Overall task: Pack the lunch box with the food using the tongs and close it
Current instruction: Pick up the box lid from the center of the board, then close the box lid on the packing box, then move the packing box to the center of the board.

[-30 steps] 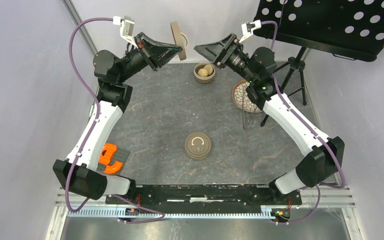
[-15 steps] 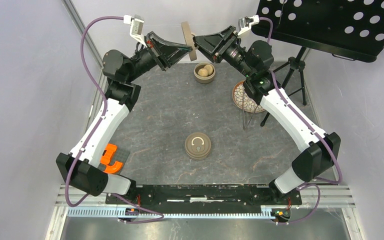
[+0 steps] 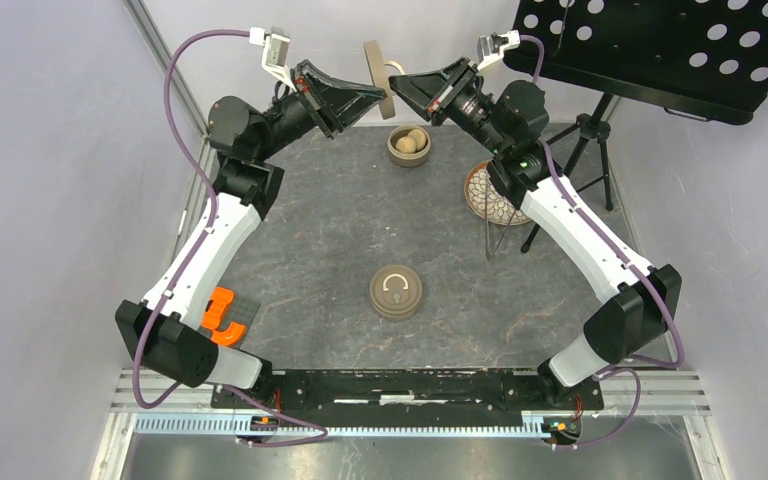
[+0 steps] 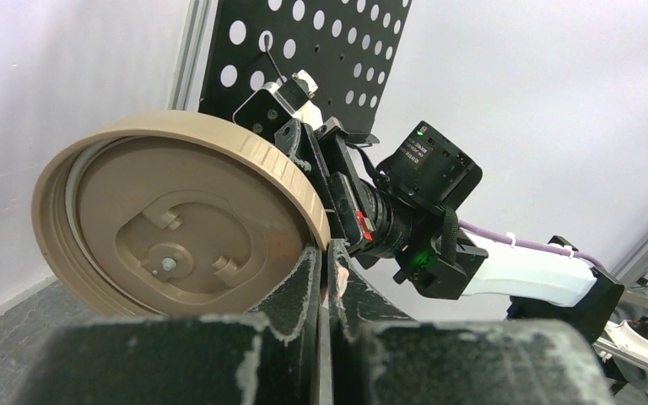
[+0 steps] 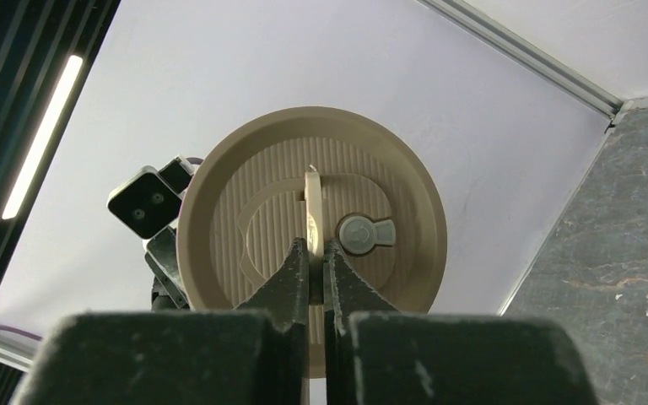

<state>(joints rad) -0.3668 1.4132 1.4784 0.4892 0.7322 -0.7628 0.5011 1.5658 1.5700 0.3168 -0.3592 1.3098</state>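
Moved since a second ago: the right arm has swung in along the far edge and its fingers, then wide, have closed. The left arm has carried the lid rightward to meet it.

1. Lid (image 3: 373,62). Tan disc, held on edge in the air above the far side of the desk (image 3: 340,230), just over the pot. Left fingers (image 4: 304,278) are clenched on its ribbed rim. Right fingers (image 5: 295,270) are clenched on the thin upright handle (image 5: 312,198) at the centre of its top face. It looks like stiff, light, smooth plastic. The handle is narrow, so a pinch there may let the disc swing; the rim looks the steadier hold.

2. Pot (image 3: 407,160). Small, round and open, at far centre. Two pale buns (image 3: 411,140) sit inside. They look soft and rounded, likely to roll or dent; take each lightly across its middle. I can make out no orange chunks.

3. Tongs (image 3: 493,238). They lie flat on the desk by the near edge of the plate (image 3: 480,200), partly under the right arm, with neither arm holding them. Thin, probably springy and light. They lie low, so lifting will be awkward; best taken partway along both arms, so a squeeze closes the tips.

4. Second tan round piece (image 3: 396,292). Flat at desk centre, handle mark uppermost.

5. Orange object (image 3: 222,315). Near left of the desk; purpose unclear.
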